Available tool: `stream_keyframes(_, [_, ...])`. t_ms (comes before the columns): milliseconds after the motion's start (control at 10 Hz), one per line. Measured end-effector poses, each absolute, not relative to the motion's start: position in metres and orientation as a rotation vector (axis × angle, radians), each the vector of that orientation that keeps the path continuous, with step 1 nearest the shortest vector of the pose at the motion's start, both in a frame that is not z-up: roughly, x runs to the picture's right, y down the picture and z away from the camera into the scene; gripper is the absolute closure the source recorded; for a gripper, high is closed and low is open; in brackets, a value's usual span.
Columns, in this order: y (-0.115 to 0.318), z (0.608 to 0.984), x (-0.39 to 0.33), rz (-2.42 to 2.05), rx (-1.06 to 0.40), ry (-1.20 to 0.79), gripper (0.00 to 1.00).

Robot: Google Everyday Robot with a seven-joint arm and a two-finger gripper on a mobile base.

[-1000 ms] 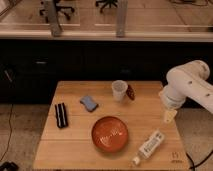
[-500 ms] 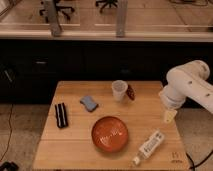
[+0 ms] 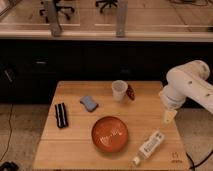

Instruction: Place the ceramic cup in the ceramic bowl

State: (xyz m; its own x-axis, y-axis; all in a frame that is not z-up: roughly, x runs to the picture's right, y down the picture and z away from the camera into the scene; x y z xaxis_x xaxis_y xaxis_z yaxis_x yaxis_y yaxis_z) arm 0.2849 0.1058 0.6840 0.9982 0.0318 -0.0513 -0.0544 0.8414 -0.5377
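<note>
The small white ceramic cup [image 3: 119,90] stands upright at the back middle of the wooden table [image 3: 75,145]. The wide orange-red ceramic bowl [image 3: 110,134] with pale marks inside sits in front of it, near the table's centre front. The white arm reaches in from the right, and my gripper [image 3: 169,116] hangs over the table's right edge, to the right of both cup and bowl and apart from them. It holds nothing that I can see.
A white bottle-like item [image 3: 149,146] lies at the front right. A small dark red item [image 3: 131,92] sits just right of the cup. A blue sponge-like pad [image 3: 89,103] and a black rectangular object [image 3: 61,114] lie on the left. A dark cabinet front stands behind.
</note>
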Motion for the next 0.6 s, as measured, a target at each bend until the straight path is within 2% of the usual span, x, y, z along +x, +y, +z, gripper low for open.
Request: stream_keyframes(600, [0.0991, 0.6897, 0.2778, 0.024, -0.549, 0.037, 0.2])
